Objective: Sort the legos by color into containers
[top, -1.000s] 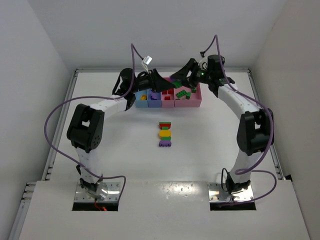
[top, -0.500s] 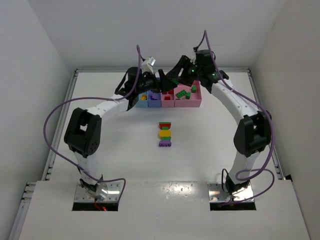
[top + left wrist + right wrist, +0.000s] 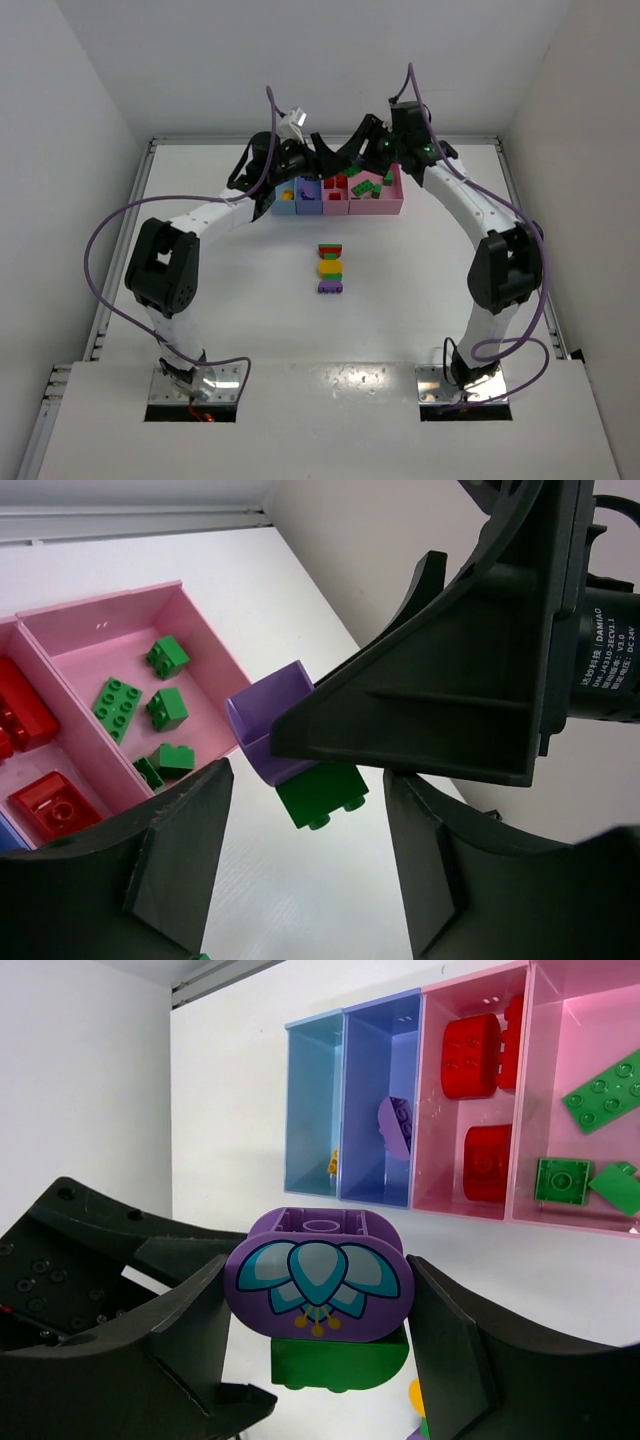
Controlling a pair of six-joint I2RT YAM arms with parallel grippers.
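My right gripper [image 3: 316, 1310] is shut on a clump of legos: a purple brick [image 3: 318, 1272] with a flower print stuck on a green brick [image 3: 340, 1362]. It hangs above the table by the containers [image 3: 340, 207]. My left gripper [image 3: 305, 865] faces it with jaws apart, the green brick [image 3: 320, 792] between its fingertips and untouched. The light blue bin [image 3: 312, 1080] holds a bit of yellow, and the periwinkle bin [image 3: 375, 1050] a purple brick [image 3: 396, 1125]. Red bricks [image 3: 470, 1045] fill the pink bin, green bricks [image 3: 600, 1090] the wider pink one.
A multicoloured stack of legos [image 3: 330, 268] in red, green, yellow and purple lies on the white table in front of the bins. Both arms meet above the bin row near the back wall. White walls close in the table on both sides.
The right gripper has kept its clump nearly in place by the left gripper. The left gripper's jaws have narrowed around the green brick.
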